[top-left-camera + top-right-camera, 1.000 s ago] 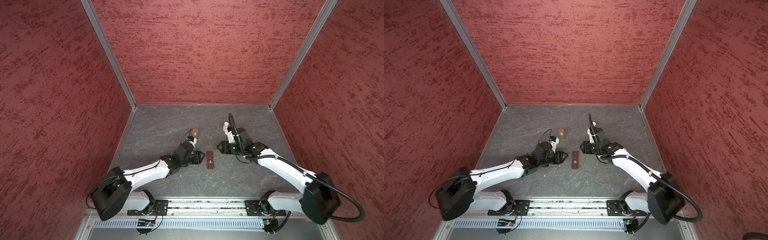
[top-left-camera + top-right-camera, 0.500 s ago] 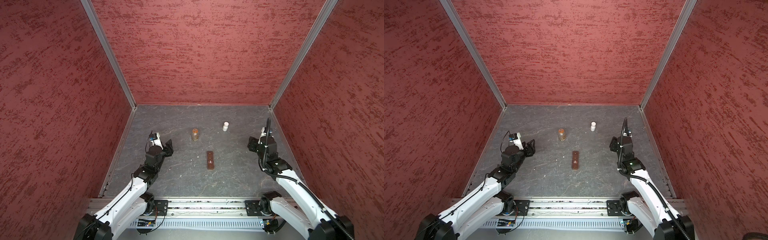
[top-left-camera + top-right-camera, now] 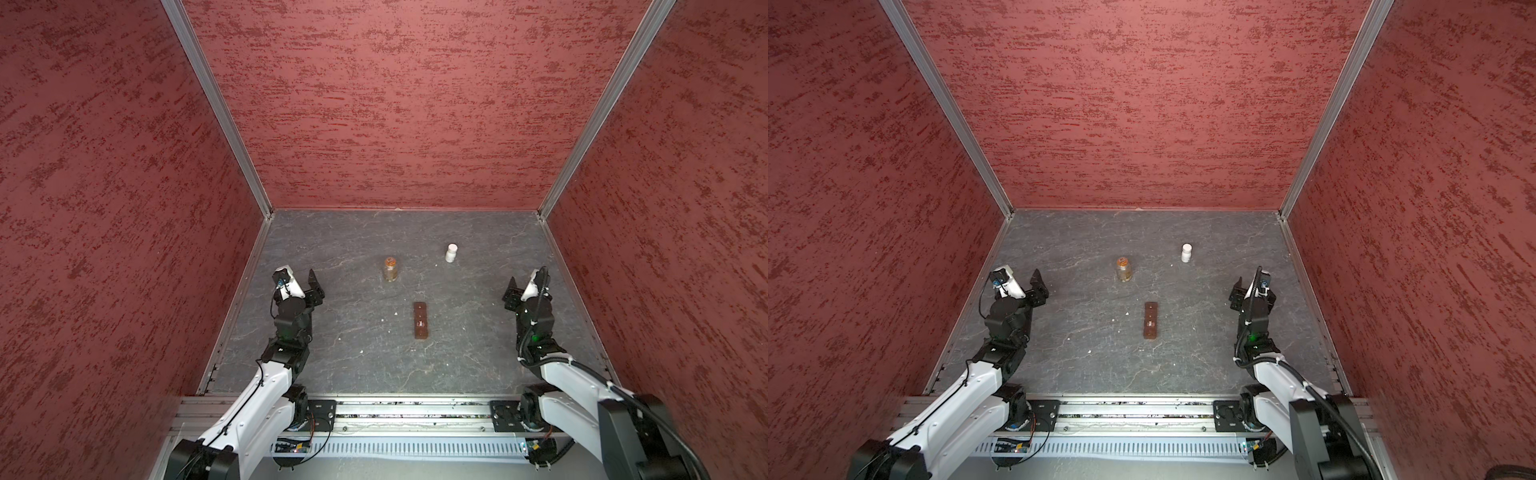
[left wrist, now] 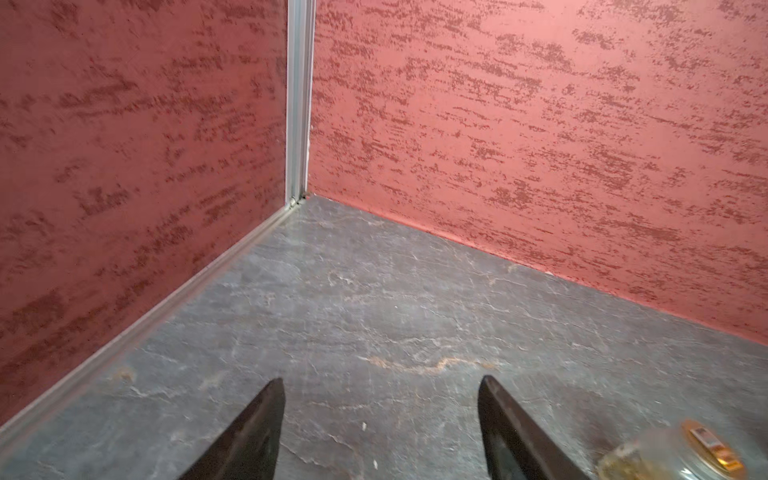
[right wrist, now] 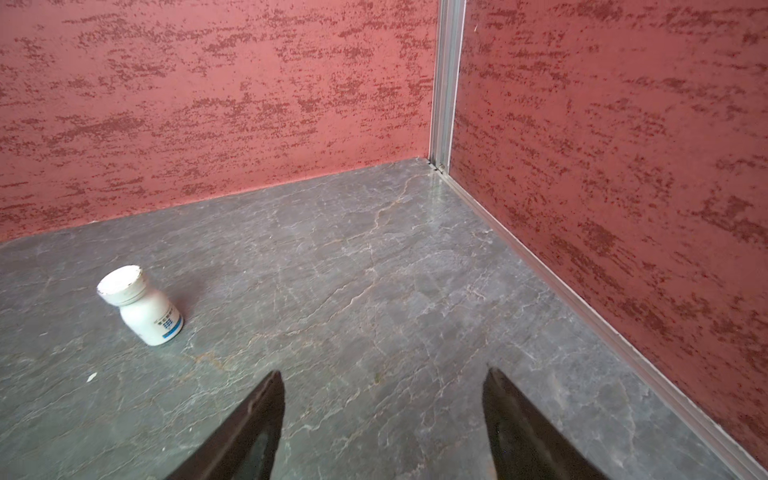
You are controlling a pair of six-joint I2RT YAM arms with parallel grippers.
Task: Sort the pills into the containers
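Lying loose on the counter (image 3: 457, 365), pills (image 3: 382, 319) sit inward of the left pincer (image 4: 380, 380), nearer it than the right pincer (image 5: 382, 374); containers (image 3: 420, 320) just past them, long axis roughly along both pincers' pointing direction. Both pincers wide, empty.

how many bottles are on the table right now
2: an amber bottle stands just behind the brown pill box, slightly left of it; a white bottle stands further back, to the right. Nothing in view could hide another.
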